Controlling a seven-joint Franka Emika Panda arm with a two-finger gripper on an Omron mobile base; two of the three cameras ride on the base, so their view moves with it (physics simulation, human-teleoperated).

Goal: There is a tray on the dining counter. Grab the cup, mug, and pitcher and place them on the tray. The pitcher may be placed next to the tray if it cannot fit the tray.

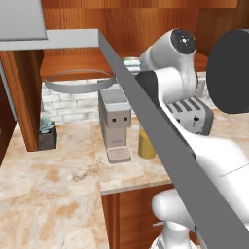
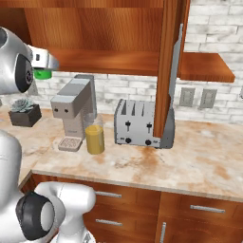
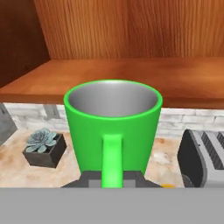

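Observation:
The squat green mug (image 3: 112,124) hangs in the air just in front of a wooden shelf, its handle turned toward the hand camera. My gripper (image 3: 113,180) is shut on it, with a dark fingertip on each side of the handle's foot. From the right base view, the gripper (image 2: 43,70) is high at the left with a bit of green mug (image 2: 42,74) under it. The glass pitcher (image 2: 95,136) (image 1: 146,143) of amber liquid stands on the marbled counter (image 2: 190,156) beside the coffee machine. The tray and the yellow cup are out of view.
A grey coffee machine (image 2: 72,111) (image 1: 115,121) and a toaster (image 2: 136,123) (image 1: 192,114) stand on the counter. A potted succulent (image 3: 45,148) (image 1: 46,132) sits at the left. An open cabinet door (image 2: 170,71) (image 1: 160,141) juts out beside the arm. The wooden shelf (image 3: 131,74) runs behind the mug.

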